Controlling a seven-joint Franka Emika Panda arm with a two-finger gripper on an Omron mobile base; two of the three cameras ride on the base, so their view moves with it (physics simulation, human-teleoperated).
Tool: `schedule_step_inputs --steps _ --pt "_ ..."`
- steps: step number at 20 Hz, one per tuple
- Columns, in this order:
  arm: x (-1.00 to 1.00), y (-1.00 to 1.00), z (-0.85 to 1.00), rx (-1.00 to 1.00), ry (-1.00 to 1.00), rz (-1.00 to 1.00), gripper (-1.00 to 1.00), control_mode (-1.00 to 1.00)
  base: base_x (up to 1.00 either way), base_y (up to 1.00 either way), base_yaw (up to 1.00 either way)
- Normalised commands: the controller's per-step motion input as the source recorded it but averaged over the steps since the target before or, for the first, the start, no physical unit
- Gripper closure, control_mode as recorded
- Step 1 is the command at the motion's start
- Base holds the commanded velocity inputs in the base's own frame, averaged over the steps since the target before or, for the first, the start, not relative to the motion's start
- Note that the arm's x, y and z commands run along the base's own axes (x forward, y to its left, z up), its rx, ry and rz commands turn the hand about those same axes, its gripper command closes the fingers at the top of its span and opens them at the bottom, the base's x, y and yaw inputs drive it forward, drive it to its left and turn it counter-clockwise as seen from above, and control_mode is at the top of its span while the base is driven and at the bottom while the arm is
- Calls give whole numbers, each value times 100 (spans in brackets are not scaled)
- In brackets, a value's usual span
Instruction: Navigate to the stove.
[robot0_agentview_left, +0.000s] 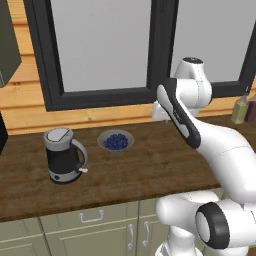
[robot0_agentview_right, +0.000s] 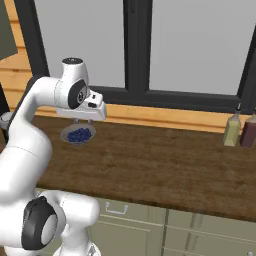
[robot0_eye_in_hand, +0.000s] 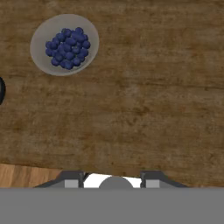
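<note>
The stove is out of view. My gripper (robot0_eye_in_hand: 111, 178) hangs open over a dark wooden counter (robot0_eye_in_hand: 144, 96), nothing between its fingertips (robot0_eye_in_hand: 72, 177), which stand wide apart. In the right base view the gripper (robot0_agentview_right: 82, 121) sits above a grey bowl of blueberries (robot0_agentview_right: 78, 134), close to the window wall. In the left base view the forearm mostly hides the hand.
A black and silver kettle (robot0_agentview_left: 62, 155) stands on the counter (robot0_agentview_left: 150, 170) left of the blueberry bowl (robot0_agentview_left: 116, 141) (robot0_eye_in_hand: 64, 43). Two bottles (robot0_agentview_right: 232, 129) (robot0_agentview_left: 240, 110) stand at the far right by the dark-framed window (robot0_agentview_left: 100, 50). Pale cabinet drawers (robot0_agentview_left: 90, 217) run below.
</note>
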Motion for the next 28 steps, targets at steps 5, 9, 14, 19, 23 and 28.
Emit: schedule_step_inputs --steps 5,9,14,19,23,28 --pt "-54 0 -10 0 0 0 -100 -100 0 0 0" --pt "-90 0 -19 0 0 0 -100 -100 0 0 0" --pt "-27 0 -11 0 0 0 -100 100 -29 0 7" --pt "0 0 0 0 0 0 -100 100 -30 0 44" --pt "0 0 0 0 0 0 -100 100 -3 2 71" --pt "0 0 0 0 0 0 -100 100 0 12 79"
